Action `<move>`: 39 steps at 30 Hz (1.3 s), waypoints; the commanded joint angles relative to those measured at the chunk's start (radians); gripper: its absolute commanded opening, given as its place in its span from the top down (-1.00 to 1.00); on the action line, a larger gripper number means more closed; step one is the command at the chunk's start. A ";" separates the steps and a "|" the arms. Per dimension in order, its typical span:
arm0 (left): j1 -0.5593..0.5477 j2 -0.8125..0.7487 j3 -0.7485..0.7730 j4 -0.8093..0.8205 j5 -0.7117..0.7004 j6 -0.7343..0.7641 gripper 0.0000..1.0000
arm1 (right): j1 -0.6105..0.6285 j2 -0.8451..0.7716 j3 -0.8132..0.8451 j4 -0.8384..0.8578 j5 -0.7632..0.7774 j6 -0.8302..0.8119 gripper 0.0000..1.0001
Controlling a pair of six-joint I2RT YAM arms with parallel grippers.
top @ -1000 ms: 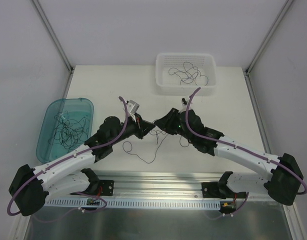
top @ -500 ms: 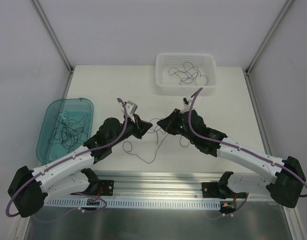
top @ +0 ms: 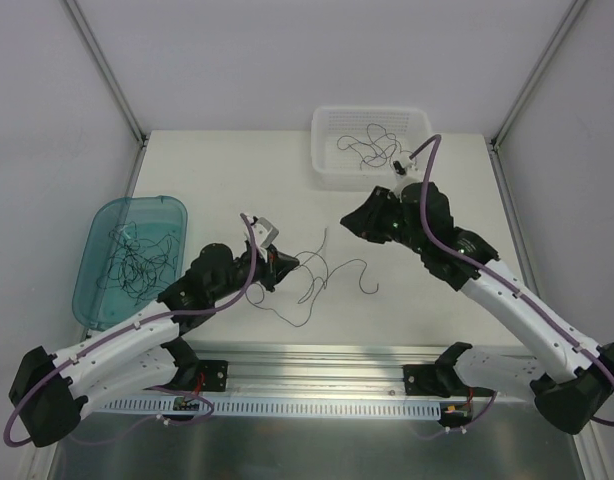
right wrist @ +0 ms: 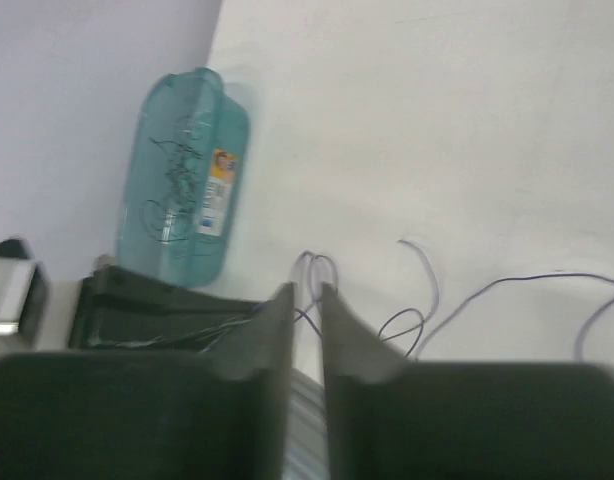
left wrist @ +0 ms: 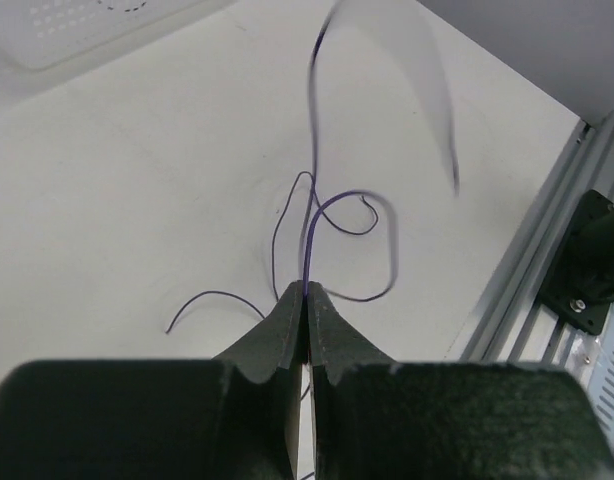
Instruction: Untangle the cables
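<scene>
Since a second ago the two arms have drawn apart, the left sliding back toward its base and the right swinging up toward the far right. At the far left of the table (top: 207, 170) a teal bin (top: 147, 203) holds a tangle of thin dark wires. The left gripper (top: 287, 262) has its jaws pressed together on one purple strand (left wrist: 308, 230), which rises from the fingertips and curls overhead. The cables (top: 317, 272) lie as loose loops on the table between the two grippers. The right gripper (top: 349, 222) hangs above the table near the white basket (top: 332, 178), its fingers (right wrist: 285, 310) parted by a slim gap with nothing seen between them. More curly wires rest inside that basket.
</scene>
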 commanded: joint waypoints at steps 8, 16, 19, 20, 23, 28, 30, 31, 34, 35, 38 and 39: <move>-0.008 -0.052 0.013 0.068 0.090 0.046 1.00 | -0.120 0.102 0.014 -0.068 -0.135 -0.257 -0.02; -0.008 0.034 0.107 -0.011 0.062 0.040 1.00 | -0.065 -0.002 -0.160 0.090 -0.403 -0.440 -0.44; -0.007 0.035 0.117 -0.011 0.079 0.034 1.00 | -0.031 -0.010 -0.200 0.144 -0.448 -0.533 -0.50; -0.008 0.034 0.124 -0.013 0.087 0.036 1.00 | -0.022 -0.008 -0.214 0.150 -0.441 -0.559 -0.55; -0.008 0.032 0.140 -0.036 0.116 0.043 1.00 | -0.017 -0.002 -0.217 0.120 -0.419 -0.673 -0.58; -0.007 0.029 0.160 -0.059 0.198 0.065 1.00 | -0.020 0.027 -0.153 0.036 -0.410 -0.803 -0.62; -0.008 0.031 0.171 -0.071 0.217 0.069 1.00 | -0.020 0.042 -0.117 0.015 -0.460 -0.831 -0.61; -0.007 0.032 0.174 -0.074 0.220 0.072 1.00 | -0.020 0.060 -0.107 0.009 -0.474 -0.838 -0.61; -0.008 0.029 0.182 -0.086 0.223 0.077 1.00 | -0.020 0.082 -0.090 -0.005 -0.491 -0.860 -0.52; -0.007 0.029 0.182 -0.090 0.219 0.080 1.00 | -0.020 0.088 -0.091 0.000 -0.493 -0.866 -0.49; -0.008 0.025 0.186 -0.094 0.223 0.080 1.00 | -0.020 0.102 -0.085 -0.003 -0.532 -0.885 -0.38; -0.008 0.025 0.188 -0.099 0.226 0.082 1.00 | -0.020 0.105 -0.082 -0.009 -0.539 -0.891 -0.30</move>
